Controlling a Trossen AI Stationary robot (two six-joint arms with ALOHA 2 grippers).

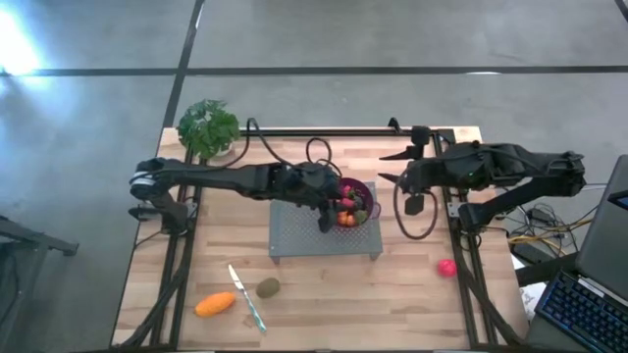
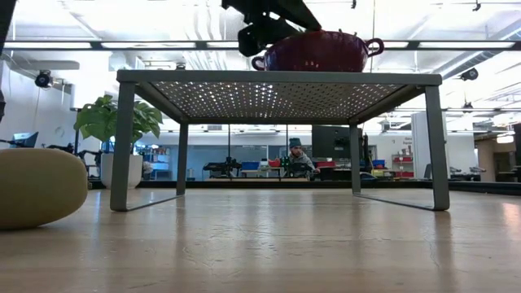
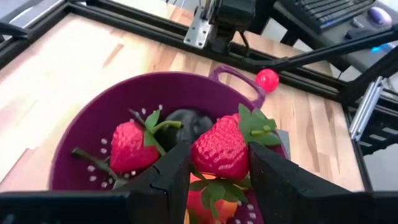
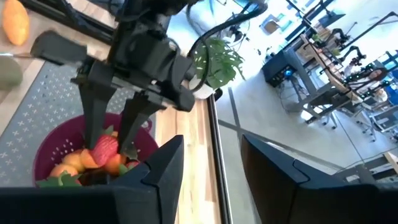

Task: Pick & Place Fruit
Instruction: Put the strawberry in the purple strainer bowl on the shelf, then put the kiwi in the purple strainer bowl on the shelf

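Observation:
A purple colander (image 1: 365, 192) stands on a grey perforated rack (image 1: 294, 235) at mid-table. It holds a red strawberry (image 3: 130, 147), a dark round fruit (image 3: 186, 122) and orange pieces (image 4: 74, 163). My left gripper (image 3: 217, 174) is over the colander, part open around another strawberry (image 3: 219, 147). My right gripper (image 4: 211, 174) is half shut and empty, right of the rack (image 1: 392, 167). On the table lie an elongated orange fruit (image 1: 214, 304), a brown-green oval one (image 1: 267, 287) and a pink-red ball (image 1: 446, 267). My left gripper has the strawberry's two red sides (image 3: 200, 154) between its two fingers. The fingers (image 4: 99, 118) come from above, slanting down from the table's left. The strawberry sits just inside the colander's rim, leaf end away from the wrist; whether it rests on the fruit below I cannot tell.
A slim knife (image 1: 247, 297) lies between the orange and oval fruit near the front left. A potted plant (image 1: 208, 127) stands at the far left corner. A laptop (image 1: 589, 294) sits off the table's right side. People sit in the room beyond (image 2: 295, 155).

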